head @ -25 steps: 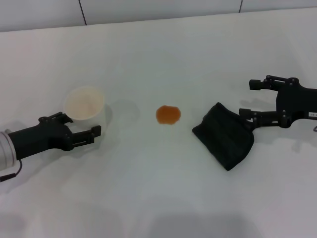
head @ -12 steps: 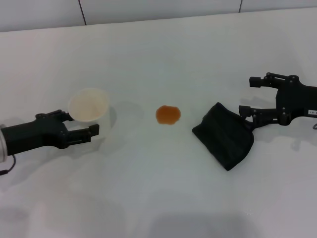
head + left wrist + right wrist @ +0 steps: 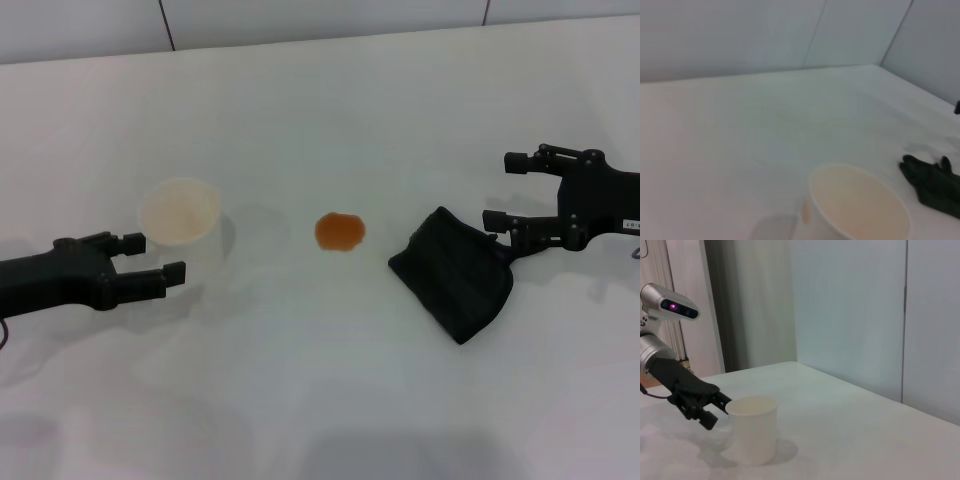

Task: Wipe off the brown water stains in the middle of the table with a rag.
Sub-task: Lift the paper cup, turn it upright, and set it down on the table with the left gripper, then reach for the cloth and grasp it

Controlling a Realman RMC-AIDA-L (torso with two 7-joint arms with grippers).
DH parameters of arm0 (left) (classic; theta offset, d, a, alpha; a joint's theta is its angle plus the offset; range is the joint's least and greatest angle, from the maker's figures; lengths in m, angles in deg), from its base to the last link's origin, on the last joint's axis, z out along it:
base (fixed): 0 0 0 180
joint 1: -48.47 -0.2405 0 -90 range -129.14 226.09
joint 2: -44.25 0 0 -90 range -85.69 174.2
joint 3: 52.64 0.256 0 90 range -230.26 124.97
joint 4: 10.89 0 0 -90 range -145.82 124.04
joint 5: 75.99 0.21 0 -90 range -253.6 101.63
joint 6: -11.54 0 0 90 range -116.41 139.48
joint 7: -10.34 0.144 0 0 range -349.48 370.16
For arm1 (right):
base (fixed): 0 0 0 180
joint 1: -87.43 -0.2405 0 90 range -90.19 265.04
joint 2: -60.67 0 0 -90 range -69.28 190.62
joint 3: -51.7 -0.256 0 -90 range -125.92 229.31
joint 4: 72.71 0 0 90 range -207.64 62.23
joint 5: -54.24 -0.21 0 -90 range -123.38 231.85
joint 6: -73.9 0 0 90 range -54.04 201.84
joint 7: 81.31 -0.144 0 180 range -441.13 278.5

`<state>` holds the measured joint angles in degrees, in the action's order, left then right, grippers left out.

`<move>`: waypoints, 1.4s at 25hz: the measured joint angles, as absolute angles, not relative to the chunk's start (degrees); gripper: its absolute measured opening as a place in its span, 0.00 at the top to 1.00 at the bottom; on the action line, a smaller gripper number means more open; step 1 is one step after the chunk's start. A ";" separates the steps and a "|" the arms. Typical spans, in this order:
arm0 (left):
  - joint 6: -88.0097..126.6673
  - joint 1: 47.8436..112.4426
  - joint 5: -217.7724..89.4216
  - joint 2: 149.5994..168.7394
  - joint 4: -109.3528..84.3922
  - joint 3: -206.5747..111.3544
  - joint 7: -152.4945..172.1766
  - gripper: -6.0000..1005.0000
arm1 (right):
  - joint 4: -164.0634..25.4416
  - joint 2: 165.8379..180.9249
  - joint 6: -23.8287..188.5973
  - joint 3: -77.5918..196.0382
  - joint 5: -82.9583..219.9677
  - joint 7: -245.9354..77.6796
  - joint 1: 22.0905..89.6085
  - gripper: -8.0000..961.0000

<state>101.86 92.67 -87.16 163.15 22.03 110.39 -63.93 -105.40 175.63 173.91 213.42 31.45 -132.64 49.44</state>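
Observation:
The brown water stain (image 3: 340, 231) is a small orange-brown blot in the middle of the white table (image 3: 330, 120). The black folded rag (image 3: 452, 272) lies to its right; it also shows in the left wrist view (image 3: 932, 182). My right gripper (image 3: 500, 192) is open and empty just right of the rag, its lower finger at the rag's far edge. My left gripper (image 3: 155, 256) is open and empty, a little to the left of the white paper cup (image 3: 180, 215). The right wrist view shows it (image 3: 717, 412) beside the cup (image 3: 752, 435).
The paper cup stands upright left of the stain, also seen in the left wrist view (image 3: 857, 210). A grey wall (image 3: 320, 15) runs behind the table's far edge.
My left gripper has drawn back to the left, away from the cup, which stays standing. The right gripper and rag have hardly moved.

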 joint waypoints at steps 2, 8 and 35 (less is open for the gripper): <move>102.35 92.85 -86.33 163.15 22.49 110.39 -64.63 0.13 | -105.40 175.63 173.91 213.41 31.45 -132.64 49.41 0.12; 107.03 93.31 -85.75 163.12 26.87 110.39 -66.27 0.14 | -105.40 175.62 173.91 213.41 31.45 -132.72 49.38 0.12; 127.74 94.98 -85.42 159.33 33.50 110.42 -76.76 0.14 | -105.55 175.62 173.92 213.41 31.43 -132.82 49.69 0.12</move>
<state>127.74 94.98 -85.42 159.33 33.50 110.42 -76.76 -105.55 175.62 173.92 213.41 31.43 -132.82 49.69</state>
